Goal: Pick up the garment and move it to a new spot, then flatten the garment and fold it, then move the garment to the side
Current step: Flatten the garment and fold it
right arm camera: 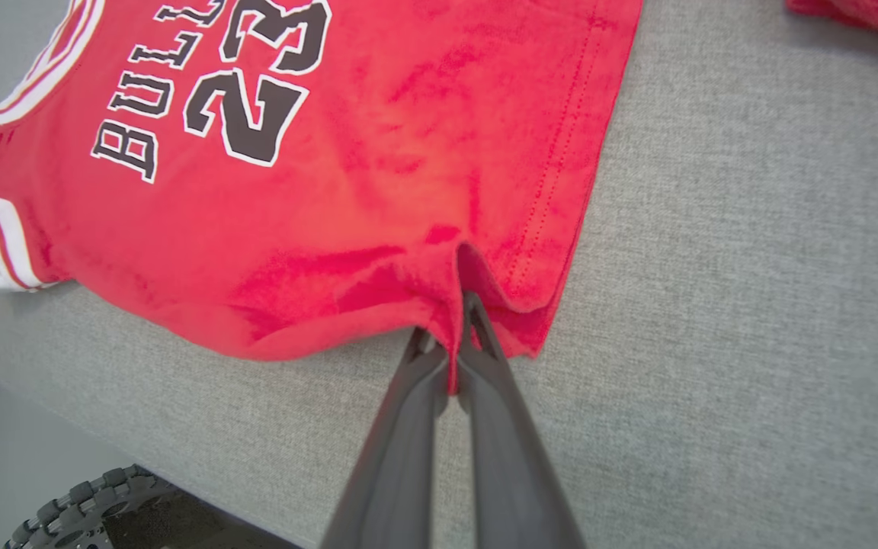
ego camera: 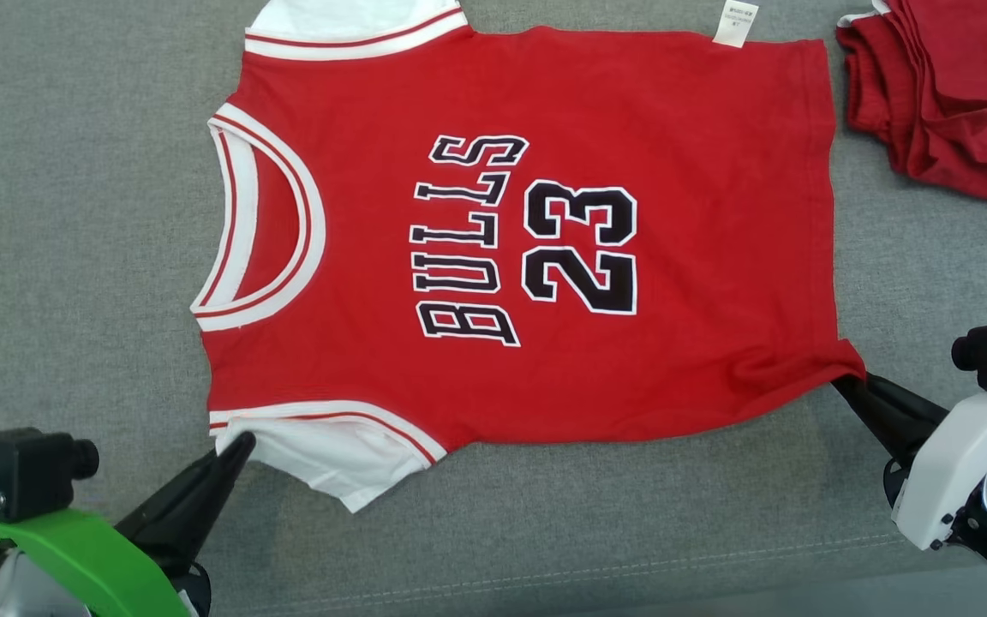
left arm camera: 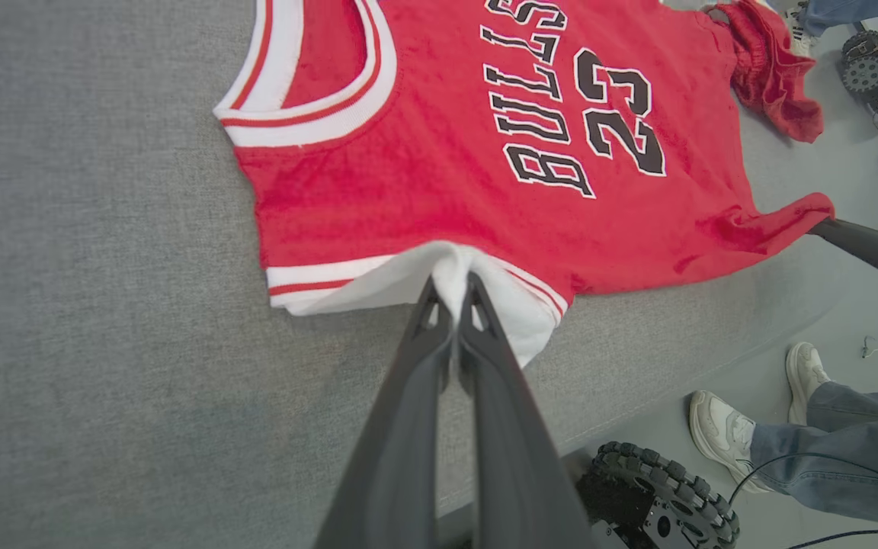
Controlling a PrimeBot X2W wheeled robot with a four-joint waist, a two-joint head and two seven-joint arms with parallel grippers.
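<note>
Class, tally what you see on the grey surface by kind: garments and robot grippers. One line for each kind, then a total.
Garments: 2, the red jersey and the crumpled red garment
Grippers: 2, the left gripper pinching the jersey's white sleeve and the right gripper pinching its hem corner
Total: 4

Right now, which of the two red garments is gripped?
The BULLS 23 jersey, spread flat: jaws of the left gripper pinch its white sleeve, those of the right gripper its hem corner. The other red garment lies bunched, untouched.
</note>
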